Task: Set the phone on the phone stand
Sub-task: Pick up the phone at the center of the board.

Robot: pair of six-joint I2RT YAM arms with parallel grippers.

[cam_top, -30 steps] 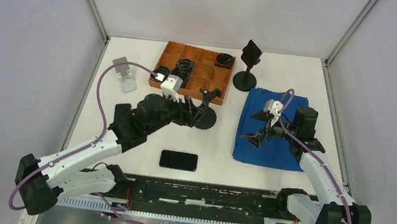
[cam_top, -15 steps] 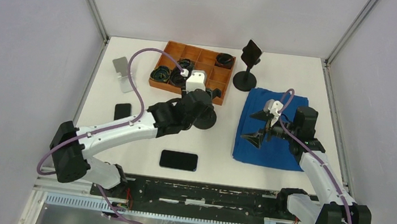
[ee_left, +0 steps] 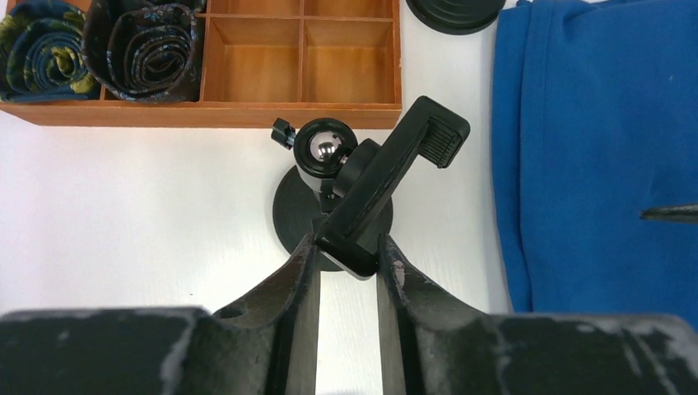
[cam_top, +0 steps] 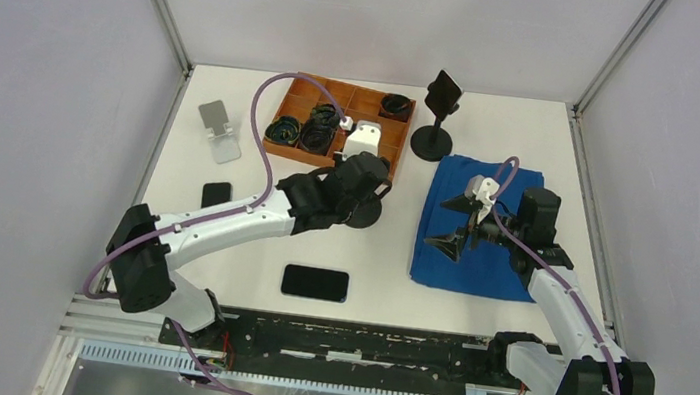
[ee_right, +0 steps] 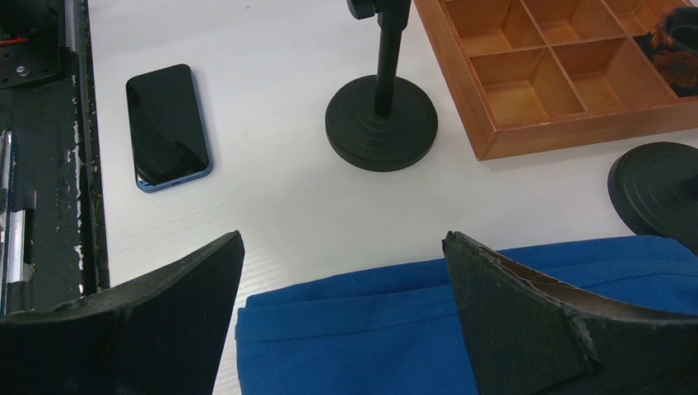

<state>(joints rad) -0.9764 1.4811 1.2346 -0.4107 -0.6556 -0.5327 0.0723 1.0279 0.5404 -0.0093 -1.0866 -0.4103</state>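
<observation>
A black phone [cam_top: 315,282] lies flat, screen up, near the table's front edge; it also shows in the right wrist view [ee_right: 167,126]. A black phone stand [cam_top: 365,216] with a round base, a ball joint [ee_left: 325,152] and a tilted clamp [ee_left: 395,169] stands in front of the wooden tray. My left gripper [ee_left: 346,247] is shut on the lower end of that clamp; it also shows in the top view [cam_top: 374,192]. My right gripper [cam_top: 444,222] hangs wide open and empty over the blue cloth [cam_top: 479,264], well apart from the phone.
The wooden tray [cam_top: 403,144] with rolled ties [ee_left: 140,41] sits at the back. A second black stand [cam_top: 436,117] is behind the cloth. A silver stand [cam_top: 218,131] and a second dark phone [cam_top: 216,194] are at the left.
My left arm has stretched out towards the black stand and its wrist has turned, uncovering the second dark phone at the left. The right arm has not moved.
</observation>
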